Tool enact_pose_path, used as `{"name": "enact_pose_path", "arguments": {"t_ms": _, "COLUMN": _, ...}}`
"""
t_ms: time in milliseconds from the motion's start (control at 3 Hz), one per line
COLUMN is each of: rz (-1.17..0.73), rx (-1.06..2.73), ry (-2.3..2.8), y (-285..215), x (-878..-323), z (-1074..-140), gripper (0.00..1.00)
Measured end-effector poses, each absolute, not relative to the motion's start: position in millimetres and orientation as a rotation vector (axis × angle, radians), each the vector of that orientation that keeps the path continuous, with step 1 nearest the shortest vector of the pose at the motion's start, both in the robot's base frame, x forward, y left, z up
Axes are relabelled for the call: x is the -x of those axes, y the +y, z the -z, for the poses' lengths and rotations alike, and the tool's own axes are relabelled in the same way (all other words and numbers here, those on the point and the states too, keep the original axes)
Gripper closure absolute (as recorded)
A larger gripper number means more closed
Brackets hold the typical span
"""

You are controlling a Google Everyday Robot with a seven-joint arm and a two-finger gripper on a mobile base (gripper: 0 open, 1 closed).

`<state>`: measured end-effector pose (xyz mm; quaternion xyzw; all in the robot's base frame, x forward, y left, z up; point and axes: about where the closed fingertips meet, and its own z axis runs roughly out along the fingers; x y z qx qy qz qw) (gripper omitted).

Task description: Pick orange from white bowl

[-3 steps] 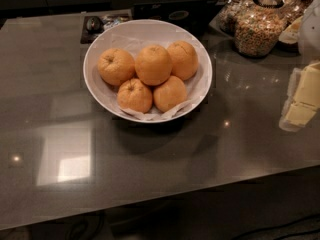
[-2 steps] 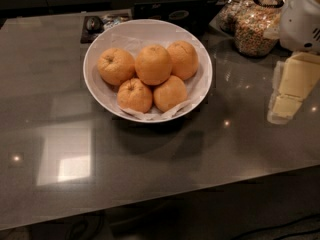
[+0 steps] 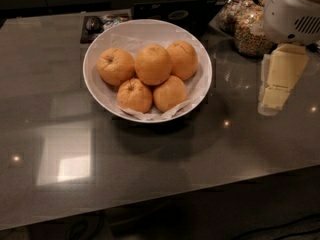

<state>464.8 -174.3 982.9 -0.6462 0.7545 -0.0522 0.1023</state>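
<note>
The white bowl (image 3: 90, 81) stands on the dark glossy table, left of centre, lined with crinkled white paper and holding several oranges. The orange (image 3: 153, 64), the largest and smooth-faced, sits in the middle of the pile, resting on the others. Smaller oranges with stem dimples lie around it. My gripper (image 3: 274, 100) hangs at the right, pointing down over the table, about a bowl's width to the right of the orange and apart from the bowl. Its white arm housing (image 3: 292, 11) fills the top right corner.
A glass jar of grains (image 3: 250, 34) and crinkly packets (image 3: 231, 9) stand at the back right, behind the gripper. A dark tray with small items (image 3: 100, 23) lies behind the bowl. The table's front edge (image 3: 200, 191) runs across the bottom.
The gripper has moved left, nearer the bowl, and the white arm housing has come into view at the top right. The bowl and oranges have not moved.
</note>
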Motion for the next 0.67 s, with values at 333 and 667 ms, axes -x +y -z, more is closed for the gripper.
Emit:
{"name": "enact_pose_path", "arguments": {"t_ms": 333, "rz": 0.162, "rx": 1.891, "ry": 2.184, "y": -168, "x": -471, "z": -987, "gripper": 0.0}}
{"name": "enact_pose_path", "arguments": {"t_ms": 667, "rz": 0.191, "rx": 1.924, "ry": 2.07, "y": -130, "x": -487, "z": -1008, "gripper": 0.0}}
